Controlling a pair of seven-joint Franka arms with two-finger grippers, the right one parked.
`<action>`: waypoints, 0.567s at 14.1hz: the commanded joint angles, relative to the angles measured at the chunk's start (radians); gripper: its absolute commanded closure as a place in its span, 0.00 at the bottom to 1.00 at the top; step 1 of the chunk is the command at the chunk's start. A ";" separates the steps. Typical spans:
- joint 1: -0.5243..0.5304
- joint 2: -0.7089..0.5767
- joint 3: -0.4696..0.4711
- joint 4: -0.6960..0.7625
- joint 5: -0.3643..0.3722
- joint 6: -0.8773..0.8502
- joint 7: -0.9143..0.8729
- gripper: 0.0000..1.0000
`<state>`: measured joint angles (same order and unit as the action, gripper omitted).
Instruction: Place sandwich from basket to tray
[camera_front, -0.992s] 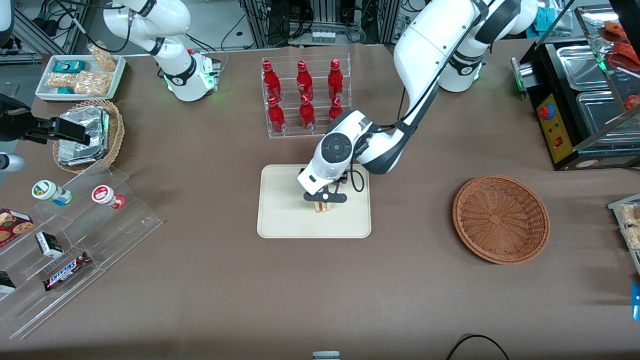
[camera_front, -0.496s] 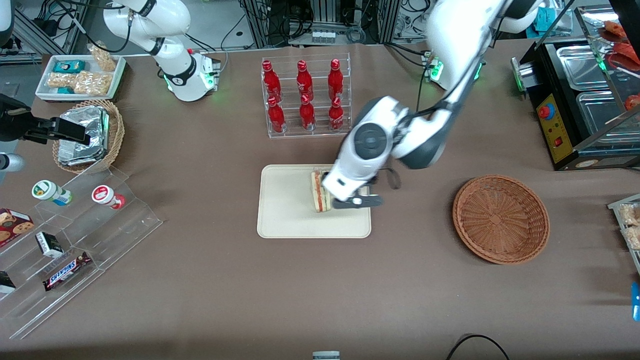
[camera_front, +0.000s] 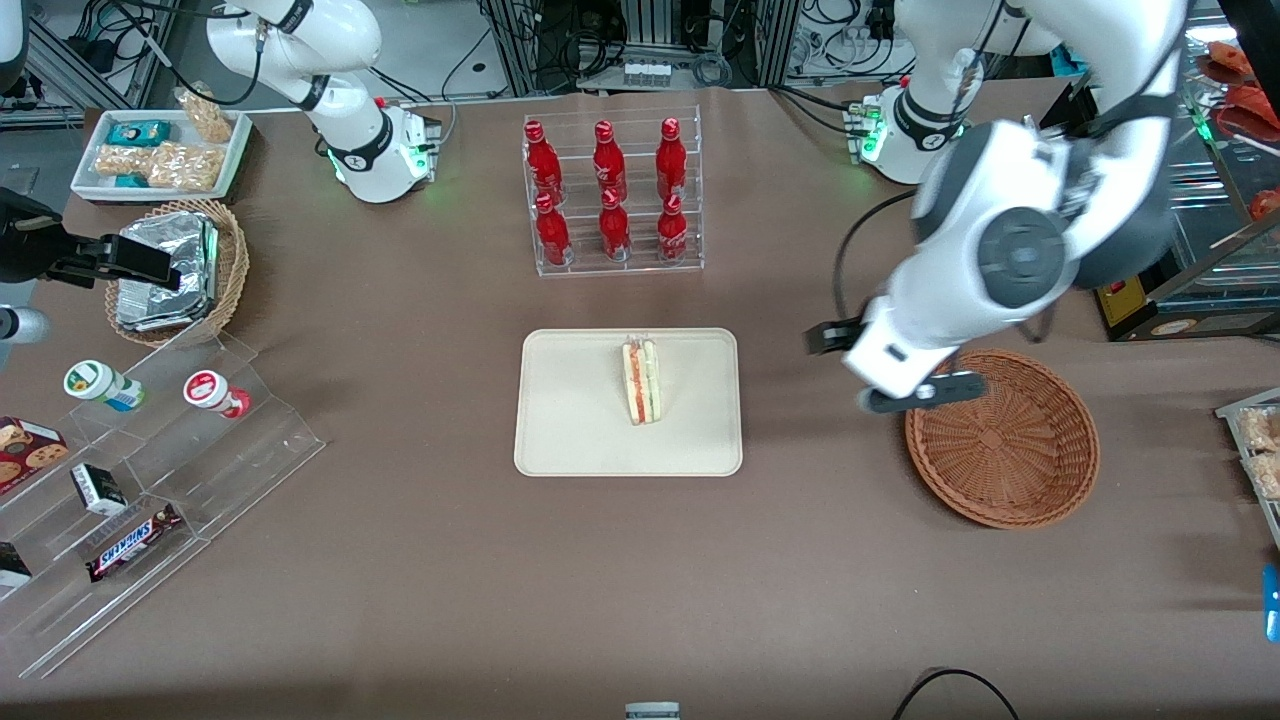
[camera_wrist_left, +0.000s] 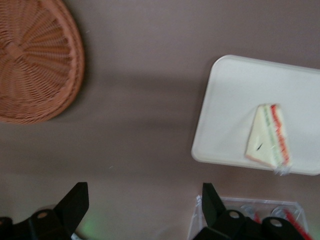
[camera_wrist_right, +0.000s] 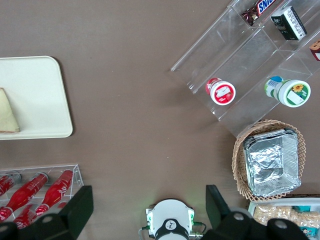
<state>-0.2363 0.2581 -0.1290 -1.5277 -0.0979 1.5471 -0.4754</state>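
The sandwich, a pale wedge with red and green layers, lies on the cream tray, with nothing touching it. The round reddish-brown basket is empty and sits toward the working arm's end of the table. My gripper hangs above the table between tray and basket, over the basket's rim nearest the tray. Its fingers are spread wide and open, with only bare tablecloth between them.
A clear rack of red bottles stands farther from the front camera than the tray. Toward the parked arm's end are a tan basket of foil packets, acrylic snack steps and a white snack tray. A black appliance stands near the basket.
The gripper, already open, rose from the sandwich on the tray and swung away toward the basket. The sandwich stays where it was set down.
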 joint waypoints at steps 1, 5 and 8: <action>0.092 -0.080 -0.011 -0.019 0.015 -0.102 0.133 0.00; 0.213 -0.161 -0.011 -0.017 0.085 -0.252 0.349 0.00; 0.247 -0.168 -0.006 0.075 0.101 -0.346 0.356 0.00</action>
<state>0.0021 0.0975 -0.1243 -1.5107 -0.0161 1.2684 -0.1314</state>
